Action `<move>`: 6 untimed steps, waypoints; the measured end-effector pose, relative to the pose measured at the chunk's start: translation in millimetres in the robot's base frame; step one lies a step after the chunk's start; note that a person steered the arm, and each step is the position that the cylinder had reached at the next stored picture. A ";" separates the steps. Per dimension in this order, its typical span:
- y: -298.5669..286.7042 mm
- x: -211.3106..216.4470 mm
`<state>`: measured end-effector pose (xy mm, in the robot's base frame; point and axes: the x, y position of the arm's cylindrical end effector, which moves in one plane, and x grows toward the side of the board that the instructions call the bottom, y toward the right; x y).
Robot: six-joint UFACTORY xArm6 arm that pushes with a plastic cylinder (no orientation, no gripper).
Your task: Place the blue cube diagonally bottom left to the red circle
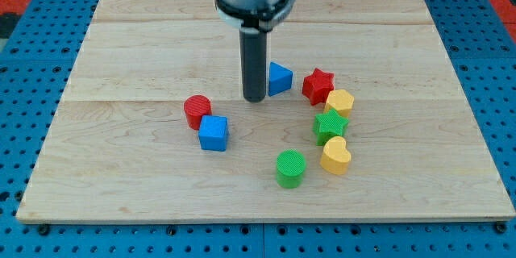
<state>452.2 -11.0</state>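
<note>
The blue cube [214, 133] sits on the wooden board, touching the red circle [197, 111] at that block's lower right. My tip [255, 98] is on the board to the right of and slightly above the red circle, apart from both blocks. It stands just left of a blue triangle [279, 78].
A red star [318, 85], a yellow hexagon [340, 101], a green star [329, 125], a yellow heart [335, 156] and a green circle [291, 168] cluster at the view's right of centre. The board's edge [266, 216] runs along the view's bottom.
</note>
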 end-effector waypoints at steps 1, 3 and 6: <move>-24.2 42.0; -67.9 90.6; -164.2 106.8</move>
